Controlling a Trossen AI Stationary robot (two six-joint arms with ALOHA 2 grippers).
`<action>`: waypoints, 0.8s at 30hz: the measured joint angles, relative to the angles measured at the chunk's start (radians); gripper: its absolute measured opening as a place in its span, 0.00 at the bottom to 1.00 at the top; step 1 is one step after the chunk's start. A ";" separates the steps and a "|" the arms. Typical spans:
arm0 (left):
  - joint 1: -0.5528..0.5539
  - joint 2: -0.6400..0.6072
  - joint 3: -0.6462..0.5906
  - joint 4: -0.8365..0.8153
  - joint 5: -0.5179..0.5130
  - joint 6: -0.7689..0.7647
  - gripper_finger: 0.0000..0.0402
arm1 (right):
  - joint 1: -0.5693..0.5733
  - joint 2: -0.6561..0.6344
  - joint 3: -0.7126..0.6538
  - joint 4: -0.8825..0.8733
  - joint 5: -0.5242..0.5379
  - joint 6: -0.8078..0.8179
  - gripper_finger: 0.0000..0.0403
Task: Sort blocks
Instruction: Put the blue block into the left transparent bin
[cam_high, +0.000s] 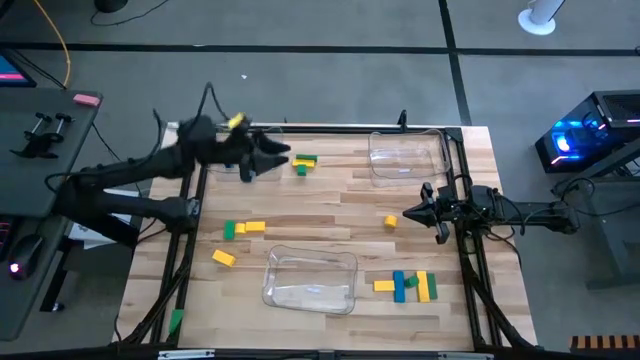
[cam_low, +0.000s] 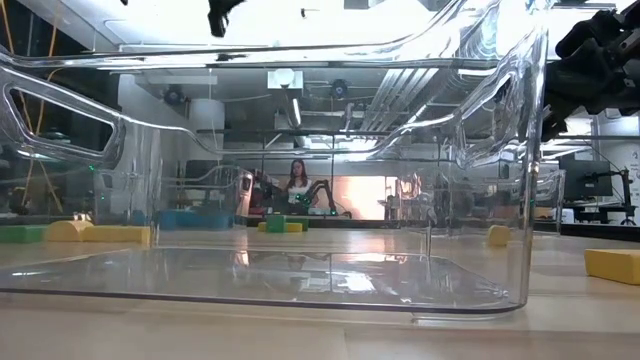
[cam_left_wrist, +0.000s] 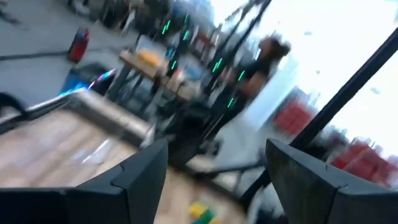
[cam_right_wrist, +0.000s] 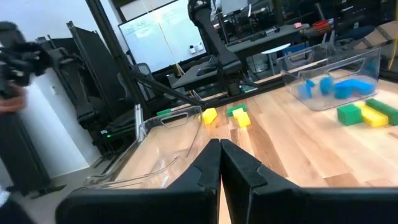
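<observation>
My left gripper hangs open over the table's far left part, just left of a green and yellow block pair, which shows low between its fingers in the left wrist view. My right gripper is shut and hovers at the table's right, pointing left at a lone yellow block. A green and yellow pair and a yellow block lie at the near left. Yellow, blue and green blocks lie at the near right. Blue blocks sit in a clear tray.
A clear tray stands at the far right and another at the near middle, filling the low view. The tray with blue blocks lies at the far left under my left arm. A dark frame rails the table's edges.
</observation>
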 joint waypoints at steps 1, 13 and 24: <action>-0.042 -0.013 -0.027 0.064 -0.062 -0.035 0.63 | -0.001 0.000 0.000 0.006 0.031 0.001 0.01; -0.337 -0.064 -0.091 0.431 -0.607 0.051 0.63 | -0.012 0.122 0.086 0.548 0.247 0.522 0.01; -0.146 -0.161 -0.091 0.327 -0.317 -0.005 0.63 | 0.221 0.887 0.820 -0.656 -0.075 0.550 0.01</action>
